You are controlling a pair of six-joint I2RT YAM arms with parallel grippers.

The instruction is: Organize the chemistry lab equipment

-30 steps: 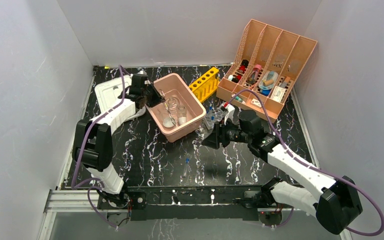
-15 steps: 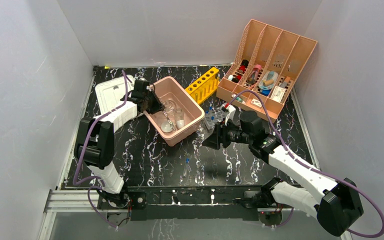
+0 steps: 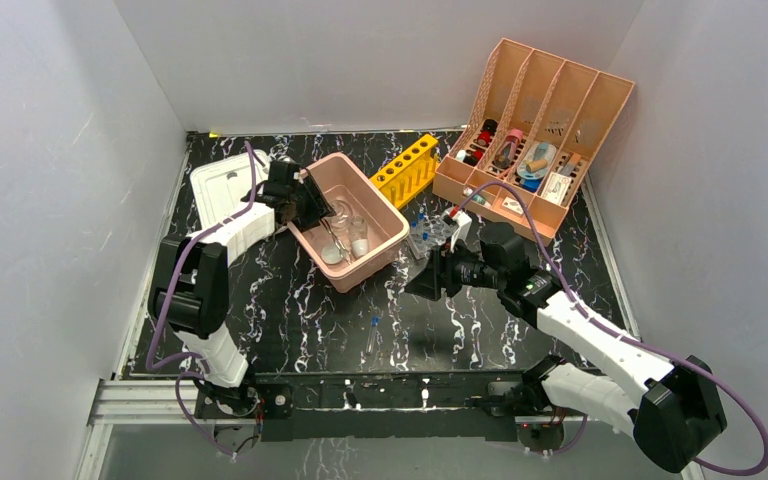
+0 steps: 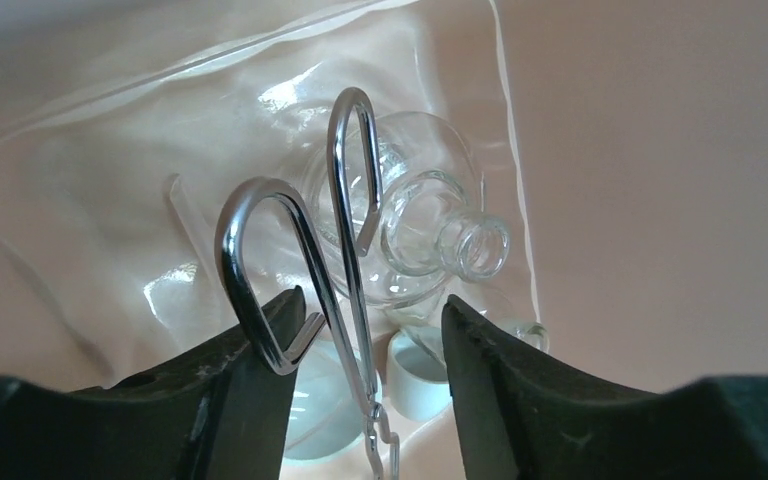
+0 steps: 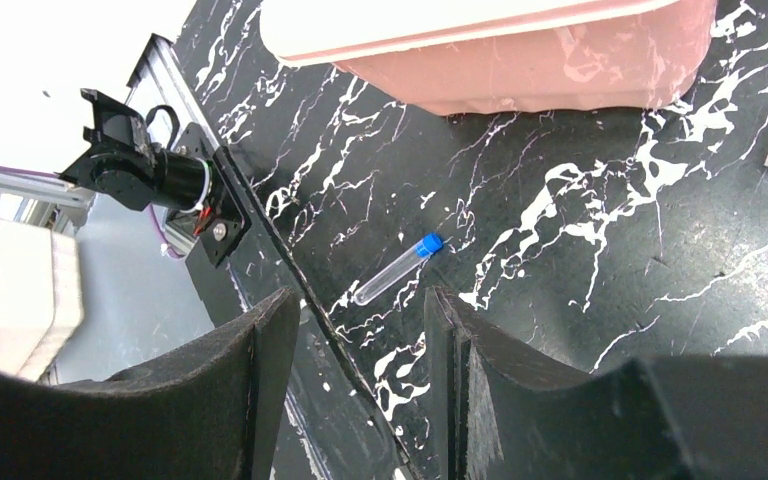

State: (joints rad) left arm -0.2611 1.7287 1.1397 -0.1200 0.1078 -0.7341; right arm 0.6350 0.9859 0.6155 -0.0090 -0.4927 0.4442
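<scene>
In the left wrist view the thin metal wire tongs (image 4: 345, 270) stand inside the pink tub (image 4: 640, 150). One handle loop hooks against the left finger, and the tips point down between two white round dishes (image 4: 422, 385). A clear round glass flask (image 4: 430, 235) stands upright behind them. My left gripper (image 4: 370, 340) is open around the tongs, above the tub's left side (image 3: 312, 205). My right gripper (image 3: 422, 280) hovers open over the table with nothing between its fingers. Below it lies a blue-capped test tube (image 5: 397, 270).
A yellow test tube rack (image 3: 409, 168) stands behind the tub, and the peach file organizer (image 3: 540, 110) holding several items is at the back right. A white lid (image 3: 218, 185) lies far left. A clear box (image 3: 428, 235) sits beside the right gripper.
My left gripper has lowered the tongs into the pink tub and its jaws have opened off them. The right arm has hardly moved.
</scene>
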